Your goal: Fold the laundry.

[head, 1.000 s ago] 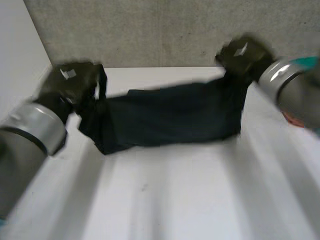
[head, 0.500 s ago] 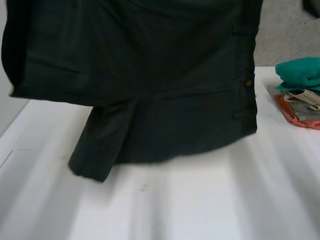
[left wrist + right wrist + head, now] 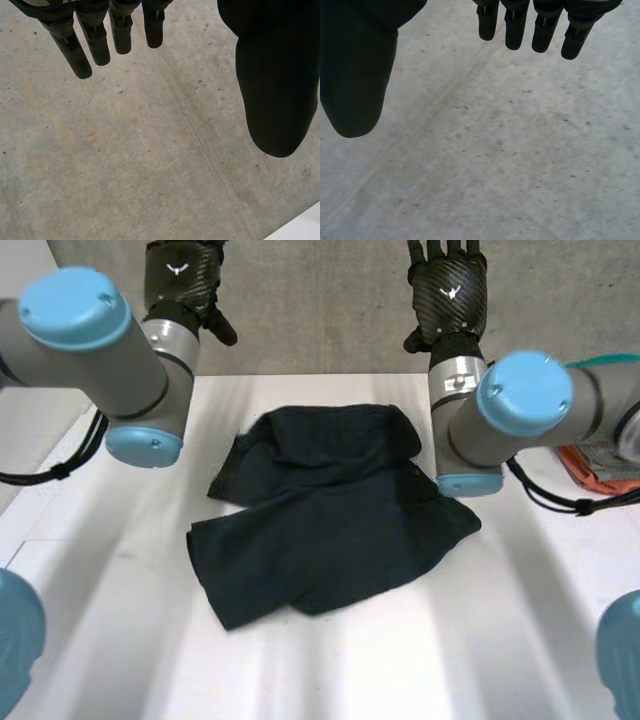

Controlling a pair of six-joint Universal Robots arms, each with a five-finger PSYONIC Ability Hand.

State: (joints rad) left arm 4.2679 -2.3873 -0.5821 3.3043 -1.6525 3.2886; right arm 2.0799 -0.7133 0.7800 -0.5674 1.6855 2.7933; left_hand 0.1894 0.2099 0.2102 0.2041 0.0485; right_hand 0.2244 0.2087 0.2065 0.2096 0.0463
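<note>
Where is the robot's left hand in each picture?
Head view: the left hand is raised beyond the far edge of the table, over the grey floor, clear of the dark shorts.
Left wrist view: its straight fingers and thumb hang over that floor.
Right wrist view: the fingers here belong to the right hand.
Shared landmark: the grey floor.

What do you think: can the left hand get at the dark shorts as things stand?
Probably yes. The left hand is open and holds nothing, raised past the far edge of the table, and the dark shorts lie uncovered on it with nothing between. It would need to come down toward them.
</note>
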